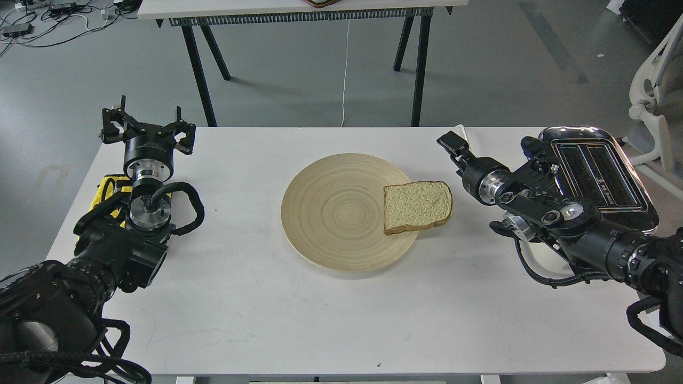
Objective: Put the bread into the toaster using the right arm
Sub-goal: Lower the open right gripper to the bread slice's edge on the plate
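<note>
— What's in front of you?

— A white table (267, 298), the toaster (597, 170) at its right end, a wooden plate (331, 213) mid-table.

— And the bread?

— The bread (417, 206) lies flat on the plate's right rim.

— Your fingers?

— My right gripper (452, 145) hovers beside it, empty; I cannot tell its spread. My left gripper (147, 125) is spread wide.

- We see a round, pale wooden plate (341, 213) with ringed grain lying flat at the middle of the white rectangular table (267, 309).
- We spot a yellow object with black trim (109, 186) near the table's left edge, mostly hidden.
- Beyond, a second white table on black legs (197, 58) stands on the grey floor, with a thin white cord (346, 74) hanging below it.
- A white office chair (653, 106) stands at the right edge.
- Black cables (48, 21) are tangled at top left.
</note>
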